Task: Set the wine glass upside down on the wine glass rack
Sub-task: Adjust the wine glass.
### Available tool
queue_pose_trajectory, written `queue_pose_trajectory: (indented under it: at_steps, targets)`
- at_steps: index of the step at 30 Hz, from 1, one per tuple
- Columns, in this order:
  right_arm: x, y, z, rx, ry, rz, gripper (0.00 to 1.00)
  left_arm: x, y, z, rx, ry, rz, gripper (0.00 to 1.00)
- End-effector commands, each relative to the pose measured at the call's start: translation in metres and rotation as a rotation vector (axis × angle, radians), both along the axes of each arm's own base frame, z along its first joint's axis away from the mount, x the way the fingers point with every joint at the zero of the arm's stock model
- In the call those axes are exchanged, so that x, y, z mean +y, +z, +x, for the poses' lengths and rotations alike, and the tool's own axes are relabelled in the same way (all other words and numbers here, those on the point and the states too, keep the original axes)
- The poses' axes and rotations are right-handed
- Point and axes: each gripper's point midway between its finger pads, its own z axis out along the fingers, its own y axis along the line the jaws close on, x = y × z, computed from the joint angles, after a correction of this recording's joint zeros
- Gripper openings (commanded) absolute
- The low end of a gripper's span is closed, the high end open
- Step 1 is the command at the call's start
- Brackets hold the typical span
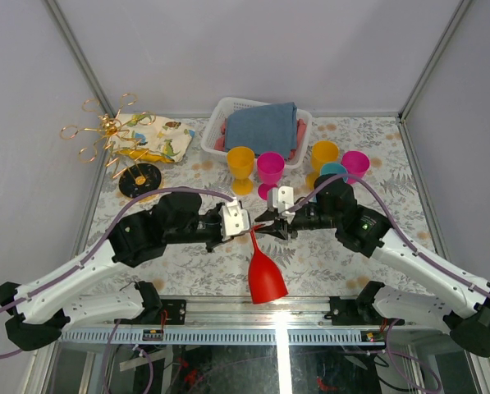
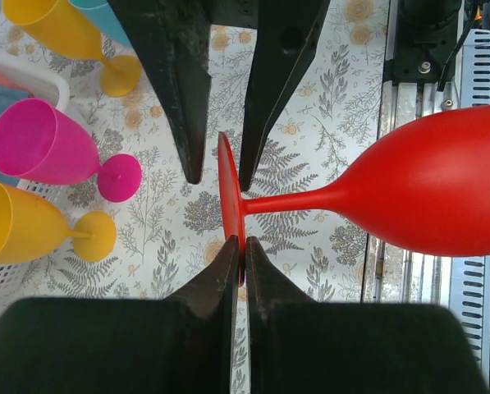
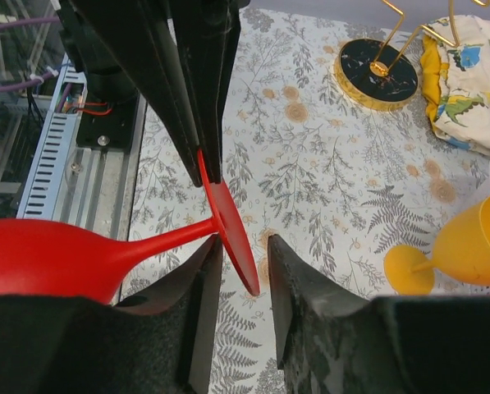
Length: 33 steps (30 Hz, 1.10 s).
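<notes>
Handover judged underway: the wine glass (image 1: 265, 275) is foot-clamped in the left claw (image 2: 239, 250); the right claw (image 3: 243, 246), apart astride that foot, must next be closed.

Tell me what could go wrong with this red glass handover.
1. The left gripper pinches only the thin foot rim of the red wine glass, with the bowl far out; it could pivot or slip.
2. The right gripper straddles that same foot with open jaws, beside the left gripper; closing off-centre could knock it loose.
</notes>
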Motion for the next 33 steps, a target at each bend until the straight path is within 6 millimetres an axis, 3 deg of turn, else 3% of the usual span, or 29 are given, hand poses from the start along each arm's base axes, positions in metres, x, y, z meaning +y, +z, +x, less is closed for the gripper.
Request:
queue_pose_trajectory:
  at_steps: [1,8,15,22,25,28,30,33]
  targets:
    - [0.004,0.023,-0.001,-0.073,0.038,0.04,0.31,-0.001,0.02,-0.004,-0.026,-0.032,-0.046,0.0]
    - [0.003,0.021,-0.003,-0.089,0.07,0.005,0.0,-0.003,0.024,0.004,-0.007,0.032,-0.065,0.03]
    - [-0.004,0.02,0.001,-0.13,0.043,-0.017,0.0,-0.003,0.032,0.012,0.004,0.095,-0.089,0.19]
    - [-0.014,0.01,0.012,-0.126,-0.047,-0.072,0.0,0.012,0.049,0.037,0.014,0.328,-0.168,0.31]
    - [-0.018,0.004,0.018,-0.106,-0.101,-0.076,0.0,0.016,0.055,0.037,0.045,0.378,-0.223,0.58]
    - [-0.023,-0.001,0.022,-0.105,-0.152,-0.073,0.0,0.022,0.055,0.039,0.067,0.427,-0.244,0.66]
    - [-0.027,-0.003,0.026,-0.111,-0.188,-0.078,0.01,0.028,0.053,0.041,0.076,0.463,-0.253,0.78]
    - [-0.033,-0.008,0.031,-0.104,-0.243,-0.075,0.06,0.04,0.053,0.048,0.076,0.553,-0.276,0.83]
